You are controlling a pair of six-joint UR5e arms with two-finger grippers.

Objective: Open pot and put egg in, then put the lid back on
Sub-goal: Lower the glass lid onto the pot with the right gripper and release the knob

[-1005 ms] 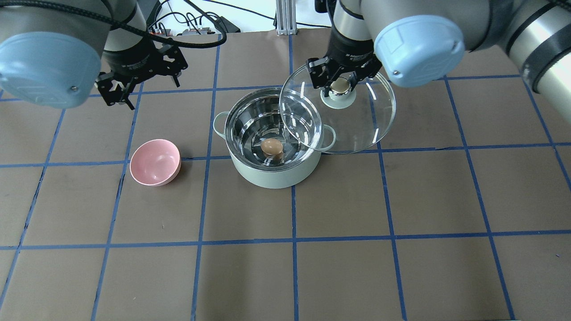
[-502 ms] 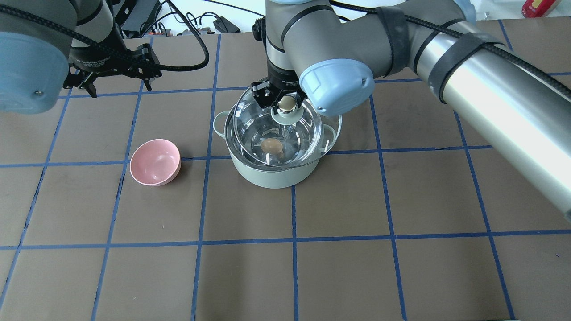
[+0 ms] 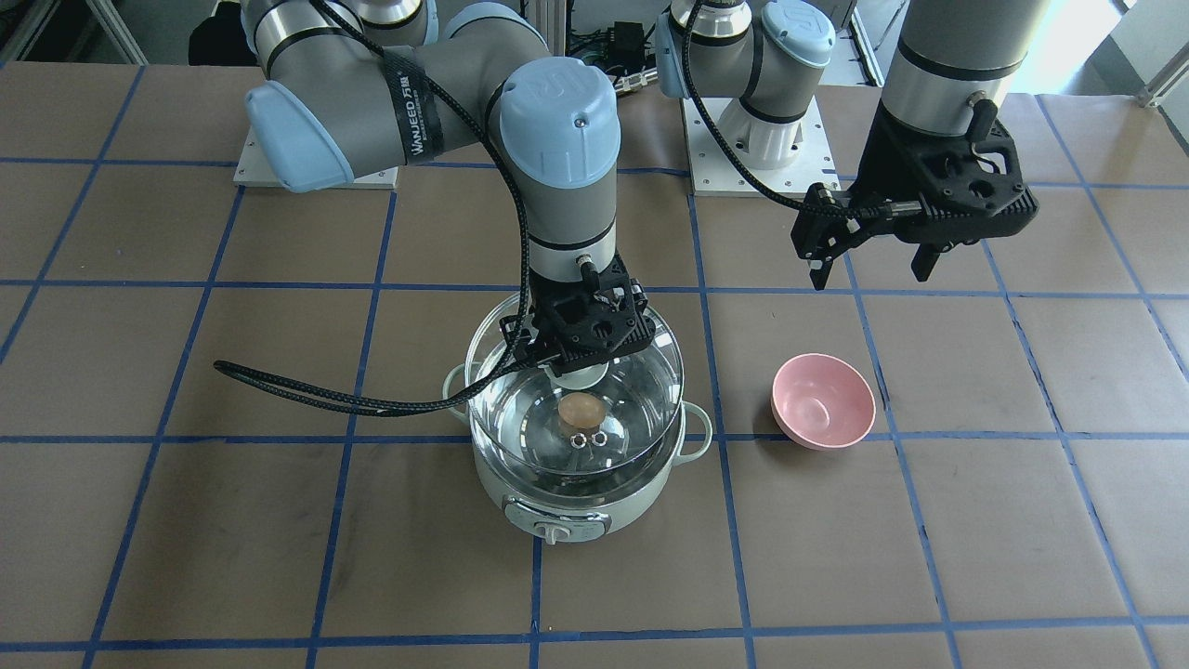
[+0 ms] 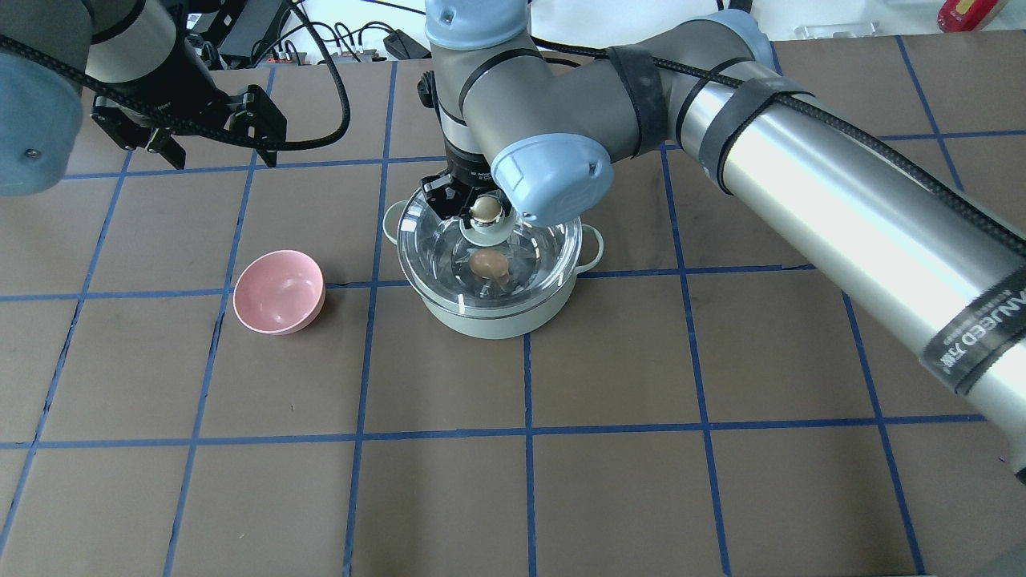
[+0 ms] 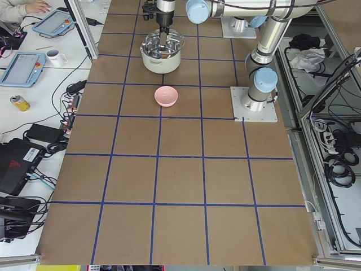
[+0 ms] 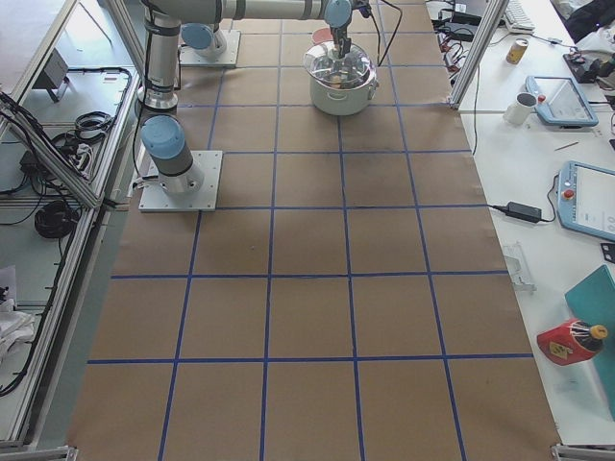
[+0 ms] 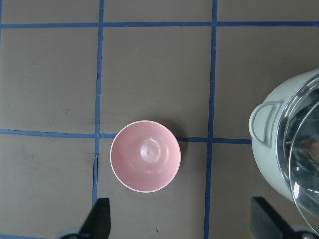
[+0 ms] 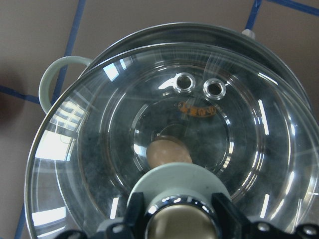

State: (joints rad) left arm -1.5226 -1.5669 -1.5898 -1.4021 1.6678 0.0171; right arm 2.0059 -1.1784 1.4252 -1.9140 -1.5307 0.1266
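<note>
Right pincer (image 4: 486, 210) pressed shut on the lid's knob (image 8: 182, 224), one finger on each side of it, coming straight down from above. Knob is round and shiny, on a pale green disc base.

Lid (image 4: 547, 247) is clear domed glass, round, with two small metal vent rings (image 8: 185, 81). It sits over the pot's mouth, shifted a little toward the robot, so its rim does not line up with the pot's rim. Cannot tell if the two rims touch.

Pot (image 4: 497, 320) is round, pale mint outside with a shiny steel inside. It has a loop handle (image 7: 262, 124) on the side and a dial (image 3: 555, 532) on the front wall, and it stands on the table (image 4: 641, 361).

Egg (image 4: 488, 262) is tan and oval, lying on the pot's steel bottom and seen through the glass.

Left pincer (image 4: 216, 144) has its fingers spread wide with nothing between them, up above the table and well apart from the pot.

Pink bowl (image 4: 279, 291) is smooth, round and upright, near the pot on the left arm's side, not touching it.

Table is brown and matte, with a grid of blue tape lines.
</note>
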